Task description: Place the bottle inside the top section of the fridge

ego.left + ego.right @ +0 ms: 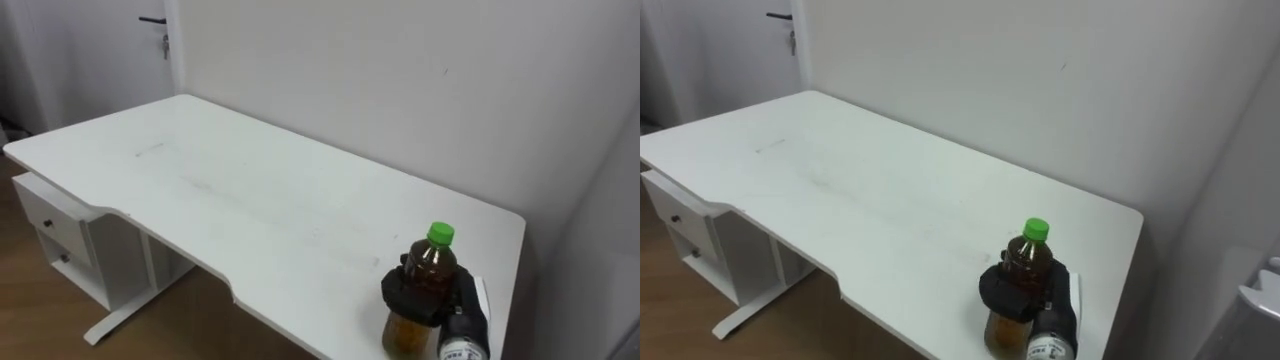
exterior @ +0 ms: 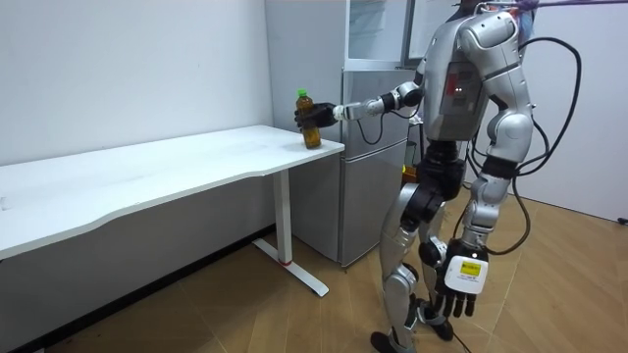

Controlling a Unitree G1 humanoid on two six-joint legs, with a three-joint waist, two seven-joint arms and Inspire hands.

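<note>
A bottle of brown liquid with a green cap [image 1: 434, 262] [image 1: 1027, 252] stands upright near the table's right-hand corner. My right hand [image 1: 412, 296] [image 1: 1008, 288], black-fingered, comes in from the lower right and is curled round the bottle's middle. In the room view I stand at the end of the white table [image 2: 147, 176], right arm stretched out to the bottle [image 2: 312, 138], with the right hand [image 2: 310, 116] wrapped round it. The grey fridge [image 2: 373, 176] stands just behind the table's end, its upper compartment [image 2: 378, 29] above. My left hand [image 2: 461, 286] hangs by my side, fingers relaxed.
The long white table [image 1: 250, 200] runs away to the left along the wall. A white drawer unit [image 1: 60, 235] sits under its far left end. A corner of the fridge [image 1: 1262, 290] shows at the right. Wooden floor lies in front of the table.
</note>
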